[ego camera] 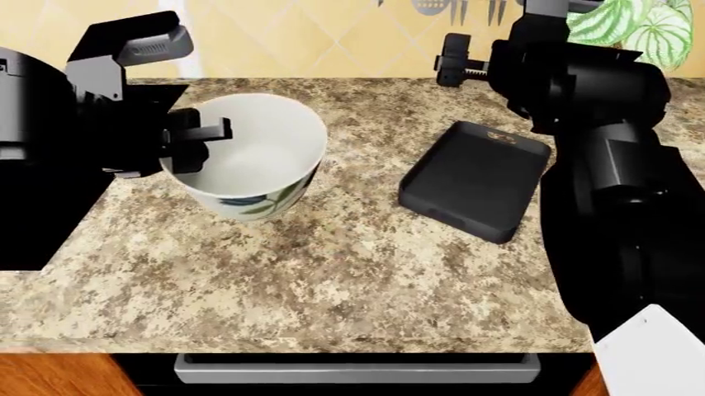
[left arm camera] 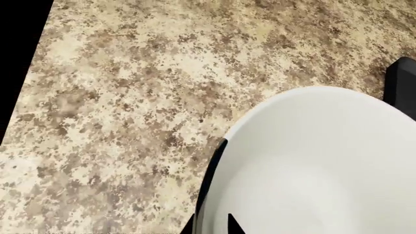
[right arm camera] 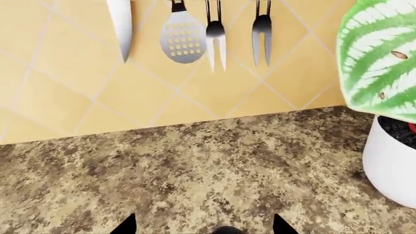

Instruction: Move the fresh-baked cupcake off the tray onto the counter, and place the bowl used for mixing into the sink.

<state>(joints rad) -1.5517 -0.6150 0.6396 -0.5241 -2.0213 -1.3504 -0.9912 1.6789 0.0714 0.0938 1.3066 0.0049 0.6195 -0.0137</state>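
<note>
**A:** Where is the bowl, and why is it held that way?

**B:** The deep round white ceramic bowl with blue-green leaf motifs (ego camera: 251, 157) hangs tilted just above the speckled beige-and-brown granite-look worktop (ego camera: 330, 272), toward its left end. The left tool (ego camera: 198, 139) pinches the rim on the bowl's left side, one finger inside and one outside; gripping at the lip likely keeps the body clear for lowering into the basin. In the left wrist view the plain white inside fills much of the picture.

**A:** And the sink?

**B:** A black area lies just off the worktop's left edge, under the left arm; I take it for the sink, though I cannot be sure.

**A:** The cupcake and tray?

**B:** The flat matte black rectangular tray (ego camera: 476, 177) sits right of centre, bare. The cupcake is not visible in any view.

**A:** The right tool?

**B:** The right tool (right arm camera: 204, 229) is spread wide and empty near the back edge, facing the yellow tiled wall beside a white plant pot (right arm camera: 390, 163).

**A:** Room to move?

**B:** Open worktop lies between bowl and front edge; the leftward path looks unobstructed.
</note>
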